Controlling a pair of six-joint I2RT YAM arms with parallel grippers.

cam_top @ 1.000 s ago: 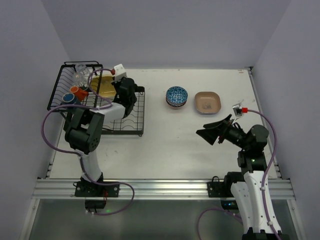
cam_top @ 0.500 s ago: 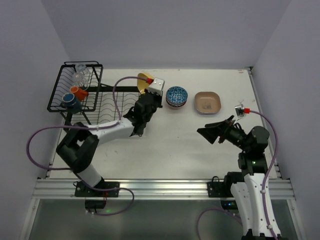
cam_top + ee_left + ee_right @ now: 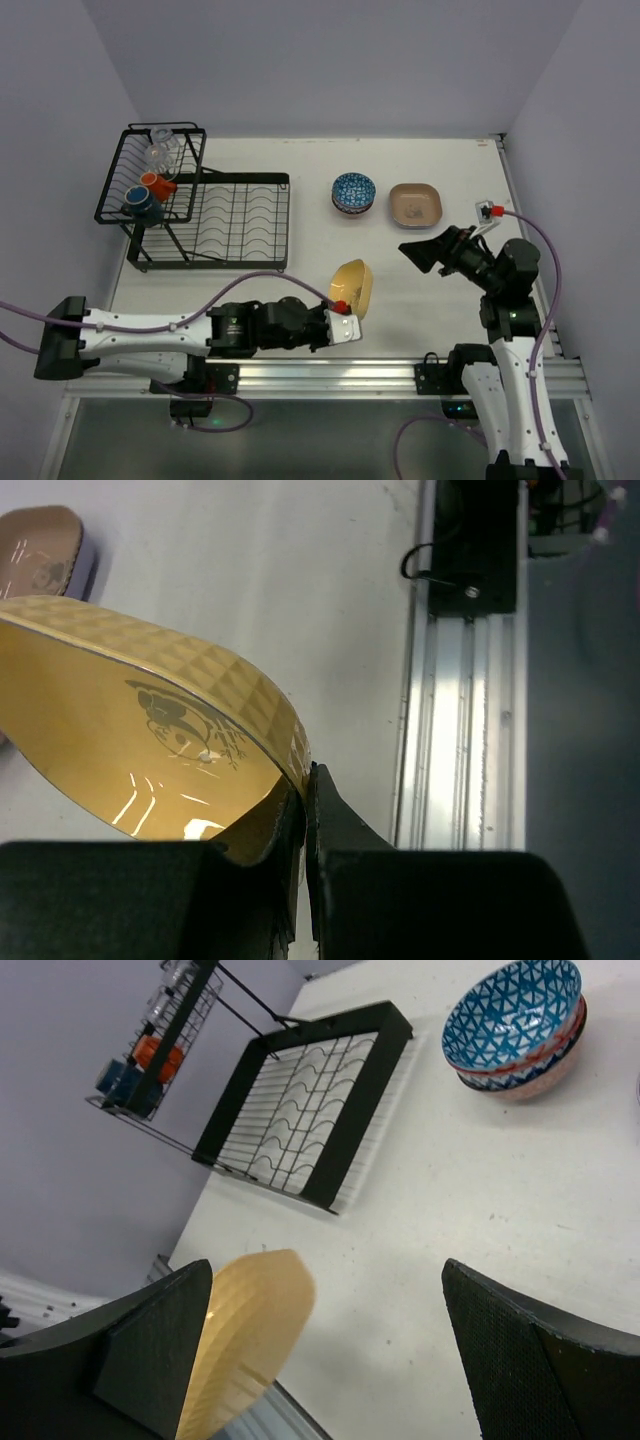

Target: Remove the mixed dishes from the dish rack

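My left gripper [image 3: 345,305] is shut on the rim of the yellow plate [image 3: 352,288] and holds it tilted above the near table edge; the pinch shows in the left wrist view [image 3: 304,780] on the plate [image 3: 130,750]. The plate also shows in the right wrist view [image 3: 245,1345]. My right gripper [image 3: 418,255] is open and empty above the table at the right. The black dish rack [image 3: 240,222] has a bare slotted tray. Its raised basket [image 3: 150,175] holds an orange mug [image 3: 153,184], a dark mug [image 3: 140,203] and clear glasses [image 3: 160,152].
A stack of patterned bowls, blue-white on top [image 3: 353,191], and a tan plate [image 3: 415,204] sit at the back of the table. The tan plate shows in the left wrist view [image 3: 45,555]. The aluminium rail [image 3: 330,375] runs along the near edge.
My left arm has carried the yellow plate from the rack, across the back of the table, down to the near edge. My right gripper has moved slightly and stays open.
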